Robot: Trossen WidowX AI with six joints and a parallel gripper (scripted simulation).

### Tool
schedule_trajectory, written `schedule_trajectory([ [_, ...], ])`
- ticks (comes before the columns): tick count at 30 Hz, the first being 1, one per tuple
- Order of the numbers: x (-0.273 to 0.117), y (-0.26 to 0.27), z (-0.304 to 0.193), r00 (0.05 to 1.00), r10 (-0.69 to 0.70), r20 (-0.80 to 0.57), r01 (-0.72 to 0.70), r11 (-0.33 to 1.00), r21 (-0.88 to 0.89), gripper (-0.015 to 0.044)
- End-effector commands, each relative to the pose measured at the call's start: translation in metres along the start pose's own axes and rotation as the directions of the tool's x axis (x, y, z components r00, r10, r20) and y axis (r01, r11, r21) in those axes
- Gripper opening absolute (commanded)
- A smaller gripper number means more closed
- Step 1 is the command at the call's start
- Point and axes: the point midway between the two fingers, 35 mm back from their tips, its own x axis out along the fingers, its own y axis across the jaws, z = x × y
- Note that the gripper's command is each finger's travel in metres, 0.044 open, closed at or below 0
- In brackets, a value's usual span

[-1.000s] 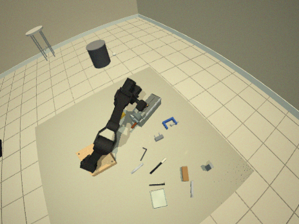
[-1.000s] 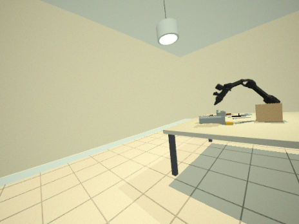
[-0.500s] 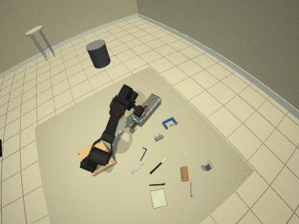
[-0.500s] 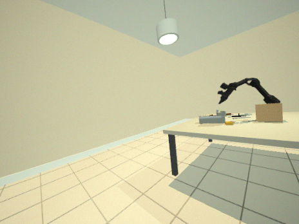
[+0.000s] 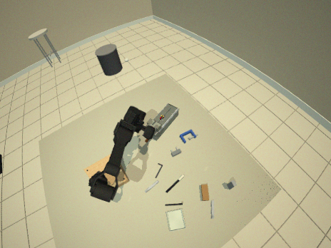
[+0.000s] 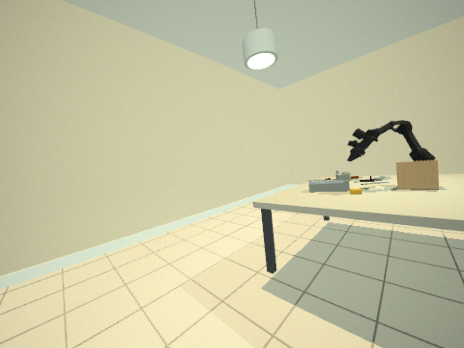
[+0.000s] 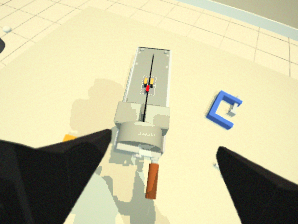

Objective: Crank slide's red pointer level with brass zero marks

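Note:
The grey machine [image 5: 170, 115] [image 6: 329, 187] [image 7: 160, 70] has a long slotted top and a round housing at its crank end. The red pointer [image 7: 147, 88] sits just on the crank side of the two brass zero marks [image 7: 148, 81], not level with them. The crank's orange-brown handle [image 7: 152, 181] [image 5: 146, 140] sticks out from the housing, towards the bottom of the wrist view. My gripper [image 7: 164, 142] [image 6: 350, 159] is open and empty, raised above the table. In the wrist view the handle shows between the two fingers, lower than their tips, and nothing touches it.
A blue clamp [image 5: 186, 133] [image 7: 218, 110] lies to the right of the machine. A yellow-orange object [image 6: 355, 191] [image 7: 69, 137] lies on its left, partly behind a finger in the wrist view. A small grey part [image 5: 175, 152], a hex key [image 5: 159, 169] and several tools lie farther off.

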Motion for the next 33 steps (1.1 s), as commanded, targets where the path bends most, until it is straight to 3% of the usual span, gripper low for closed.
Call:
schedule_trajectory([
  [1, -0.007, 0.000, -0.011, 1.000, 0.016, 0.016, -0.016, 1.000, -0.023, 0.0440],
  [18, 0.049, -0.001, -0.066, 1.000, 0.015, 0.016, -0.014, 1.000, -0.025, 0.0440],
  [33, 0.065, -0.001, -0.079, 1.000, 0.015, 0.016, -0.015, 1.000, -0.025, 0.0440],
])
